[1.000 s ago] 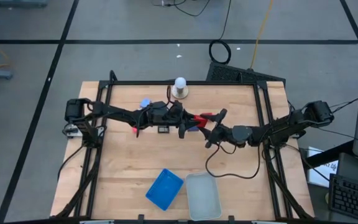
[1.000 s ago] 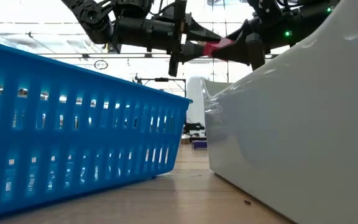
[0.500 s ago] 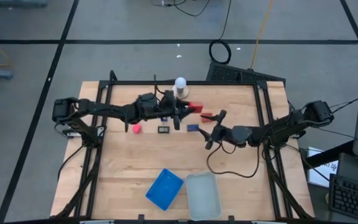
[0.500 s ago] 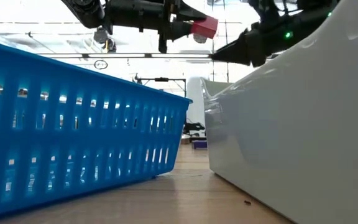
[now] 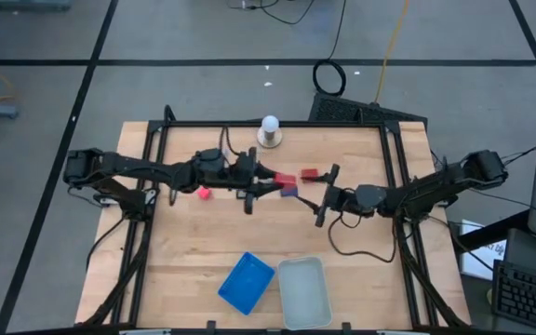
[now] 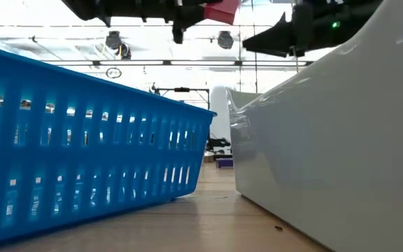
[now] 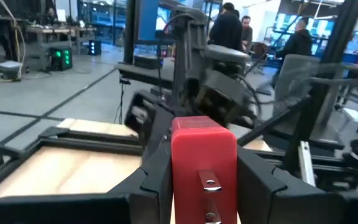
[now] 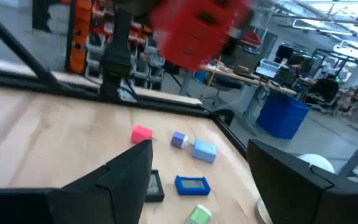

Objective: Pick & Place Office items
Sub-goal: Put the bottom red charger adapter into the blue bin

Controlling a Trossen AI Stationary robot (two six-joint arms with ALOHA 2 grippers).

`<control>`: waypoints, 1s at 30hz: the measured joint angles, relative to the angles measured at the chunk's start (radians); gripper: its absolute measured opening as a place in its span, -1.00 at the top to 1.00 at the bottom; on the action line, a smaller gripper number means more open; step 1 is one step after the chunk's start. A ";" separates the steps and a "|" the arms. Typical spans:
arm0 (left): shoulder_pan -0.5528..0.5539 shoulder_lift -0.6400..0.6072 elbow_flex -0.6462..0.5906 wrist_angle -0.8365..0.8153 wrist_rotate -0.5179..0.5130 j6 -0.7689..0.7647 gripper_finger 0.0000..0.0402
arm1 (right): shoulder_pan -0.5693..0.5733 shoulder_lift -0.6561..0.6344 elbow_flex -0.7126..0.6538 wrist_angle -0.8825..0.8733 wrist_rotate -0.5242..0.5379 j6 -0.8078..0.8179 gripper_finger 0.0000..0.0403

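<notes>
Two arms meet over the middle of the desk (image 5: pixel 184 242) in the high view. The left claw (image 5: pixel 270 179) pinches a red block (image 5: pixel 284 177) above the wood, and the right claw (image 5: pixel 327 194) hangs just beside it, fingers spread and empty. A second red piece (image 5: pixel 309 173) lies near the right claw, a pink bit (image 5: pixel 204 193) sits under the left arm, and a blue piece (image 5: pixel 289 191) shows just below the held block. The blue tray (image 5: pixel 247 282) and clear tray (image 5: pixel 304 292) at the near edge look empty, so I'd judge the sorting barely begun, with most pieces left to place.

Low view: the red block (image 6: pixel 220 10) rides high, well above the blue tray's wall (image 6: pixel 82 168).

Left wrist view: the block (image 7: pixel 204 168) is a boxy red piece with a small metal clip on its face, gripped between both fingers (image 7: pixel 157 177).

Right wrist view: the wide-set fingers (image 8: pixel 126 168) frame the desk, where the pink bit (image 8: pixel 142 133), two light blue pieces (image 8: pixel 205 150), a dark blue rectangle (image 8: pixel 192 185), a black piece (image 8: pixel 154 185) and a green bit (image 8: pixel 197 215) lie loose.
</notes>
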 joint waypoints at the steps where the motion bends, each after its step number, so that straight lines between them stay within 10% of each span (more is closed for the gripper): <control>1: -0.007 -0.008 -0.011 0.018 -0.004 0.000 0.40 | -0.001 -0.022 -0.014 -0.002 -0.013 0.012 -0.26; 18: -0.207 -0.220 -0.286 0.065 0.072 0.066 0.40 | -0.001 -0.467 -0.210 -0.129 -0.121 0.185 -0.26; 30: -0.397 -0.197 -0.286 -0.236 0.181 -0.142 0.40 | -0.007 -0.548 -0.247 -0.120 -0.068 0.166 -0.26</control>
